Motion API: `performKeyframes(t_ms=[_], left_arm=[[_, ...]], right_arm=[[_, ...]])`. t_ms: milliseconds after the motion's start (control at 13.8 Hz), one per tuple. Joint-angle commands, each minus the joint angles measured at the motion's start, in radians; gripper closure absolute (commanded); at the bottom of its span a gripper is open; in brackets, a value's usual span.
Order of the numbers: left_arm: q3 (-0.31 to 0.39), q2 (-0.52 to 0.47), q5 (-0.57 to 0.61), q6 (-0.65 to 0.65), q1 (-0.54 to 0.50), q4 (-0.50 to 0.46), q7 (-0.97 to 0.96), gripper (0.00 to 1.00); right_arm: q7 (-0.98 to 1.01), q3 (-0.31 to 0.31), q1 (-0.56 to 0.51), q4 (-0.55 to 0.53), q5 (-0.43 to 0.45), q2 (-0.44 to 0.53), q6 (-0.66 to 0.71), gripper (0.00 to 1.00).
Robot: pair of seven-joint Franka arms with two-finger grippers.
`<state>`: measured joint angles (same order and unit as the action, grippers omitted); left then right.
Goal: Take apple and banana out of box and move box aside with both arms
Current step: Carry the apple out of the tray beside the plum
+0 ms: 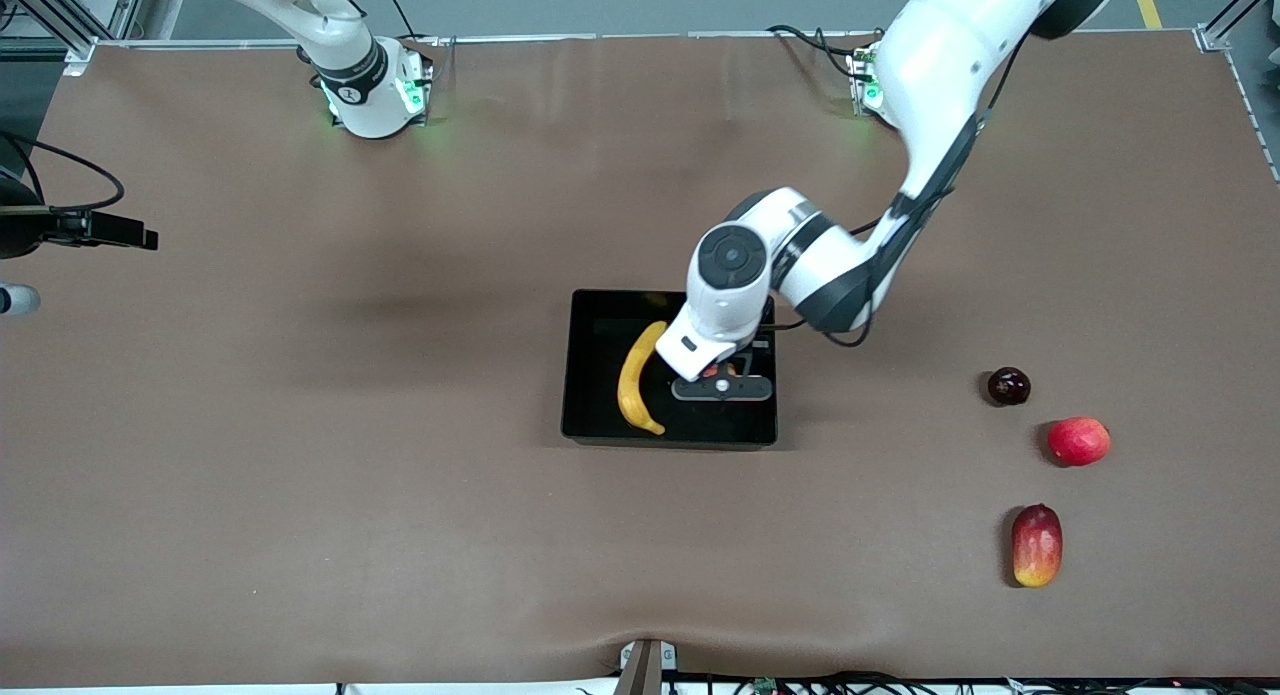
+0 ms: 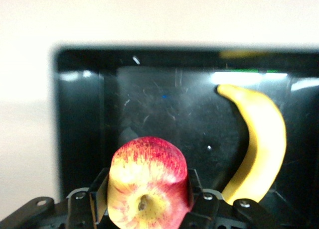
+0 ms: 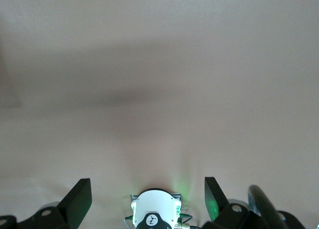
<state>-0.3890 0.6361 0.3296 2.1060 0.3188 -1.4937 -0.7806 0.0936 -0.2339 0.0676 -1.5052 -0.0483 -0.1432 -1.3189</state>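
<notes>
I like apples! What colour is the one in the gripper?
Red with yellow streaks, best in the left wrist view.

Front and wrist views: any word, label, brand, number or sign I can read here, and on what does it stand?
None can be read.
Right arm's base: a small round emblem, too small to read.
The box, banana and apple bear no lettering.

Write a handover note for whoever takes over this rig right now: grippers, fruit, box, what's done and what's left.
Left gripper: down in the box, shut on the apple, not lifted out yet.
Right gripper: open, empty, arm waiting high near its own base.
Banana: lying in the box beside the apple, toward the right arm's end.
Done: apple gripped.
Left: lift the apple out, take the banana out, then move the box aside with both arms.
</notes>
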Motion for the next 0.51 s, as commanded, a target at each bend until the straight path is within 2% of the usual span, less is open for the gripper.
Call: performKeyframes(t_ms=[0, 145, 434], left_arm=[[-0.021, -0.093, -0.015, -0.050, -0.108, 0.003, 0.107, 1.00], [-0.025, -0.114, -0.079, -0.064, -0.162, 0.030, 0.174, 1.00], [-0.024, -0.148, -0.089, -0.162, -0.314, -0.005, 0.390, 1.00]], right_arm=[[0.000, -0.007, 0.002, -0.007, -0.036, 0.010, 0.004, 0.00], [0.000, -0.007, 0.000, -0.009, -0.042, 0.008, 0.004, 0.00], [0.000, -0.007, 0.001, -0.026, -0.053, 0.004, -0.009, 0.00]])
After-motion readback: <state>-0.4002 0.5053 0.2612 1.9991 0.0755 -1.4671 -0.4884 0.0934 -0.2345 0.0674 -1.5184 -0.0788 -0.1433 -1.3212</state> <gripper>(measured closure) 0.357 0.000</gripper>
